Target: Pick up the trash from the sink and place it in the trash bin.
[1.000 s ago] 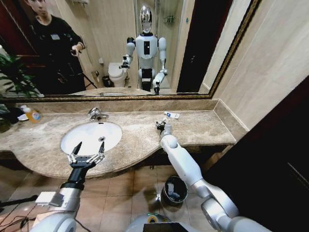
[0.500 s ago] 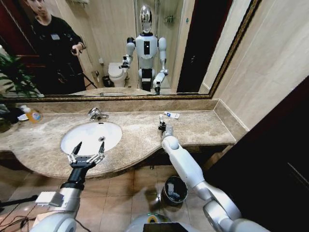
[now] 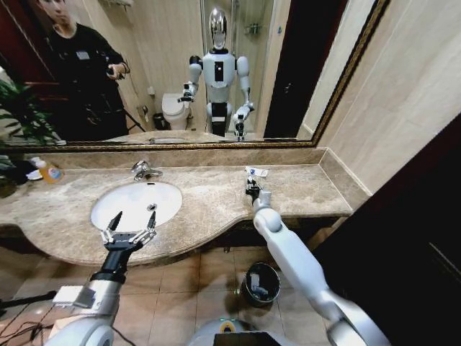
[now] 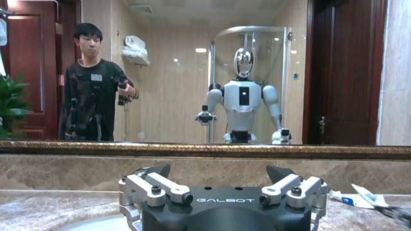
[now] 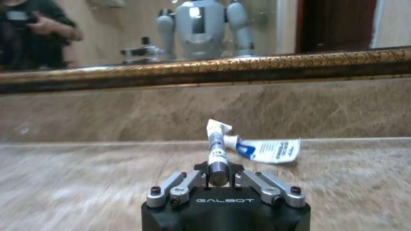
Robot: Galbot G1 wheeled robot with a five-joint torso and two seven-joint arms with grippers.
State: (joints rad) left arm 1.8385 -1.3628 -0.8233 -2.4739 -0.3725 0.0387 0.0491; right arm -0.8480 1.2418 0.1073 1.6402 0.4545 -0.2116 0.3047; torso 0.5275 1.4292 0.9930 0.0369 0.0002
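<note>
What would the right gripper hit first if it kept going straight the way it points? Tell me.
The right gripper, shut on a small tube, points toward the back wall. First in line looks to be the white-blue packet on the countertop, though depth is unclear.

A small white-blue tube (image 5: 217,151) stands clamped in the right pincer (image 5: 218,182), its crimped end pointing up, above the beige marble surface (image 3: 209,194). Just beyond it a white flat packet (image 5: 270,149) lies near the far wall. The white oval sink (image 3: 135,202) sits left. The dark trash bin (image 3: 260,284) stands on the floor, near.
</note>
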